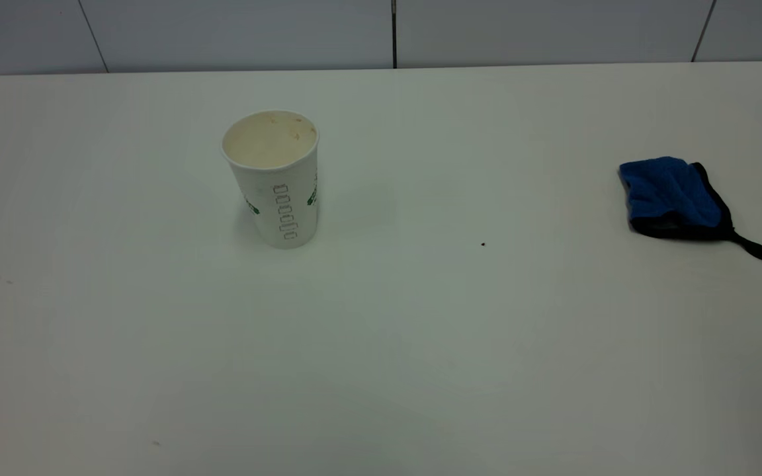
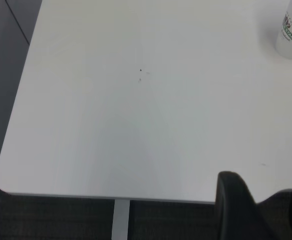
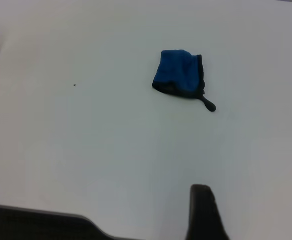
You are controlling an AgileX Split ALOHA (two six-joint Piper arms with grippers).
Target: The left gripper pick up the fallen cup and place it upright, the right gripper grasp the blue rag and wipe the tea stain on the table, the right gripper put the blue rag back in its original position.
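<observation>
One table (image 1: 421, 344), big and white, smooth matte top with rounded corners, filling the exterior view. Behind its far edge runs a pale grey panelled wall (image 1: 242, 33) with dark seams; the left wrist view shows dark floor below a rounded corner. One paper cup (image 1: 275, 178), tall and tapered, standing upright toward the far-left part of the table, cream-stained inside, green logo print and a column of small grey boxes down its side. One blue rag (image 1: 675, 197), folded terry cloth, fuzzy, with black edging and a short black tab, lying near the right edge, well apart from the cup. One tiny dark speck (image 1: 483, 244) between them, and a few fainter flecks by the left edge. The left end effector (image 2: 260, 210) hangs off the near edge with two black fingers spread. The right end effector (image 3: 205, 215) shows two black fingers, mostly open; whether they are moving I cannot tell.
</observation>
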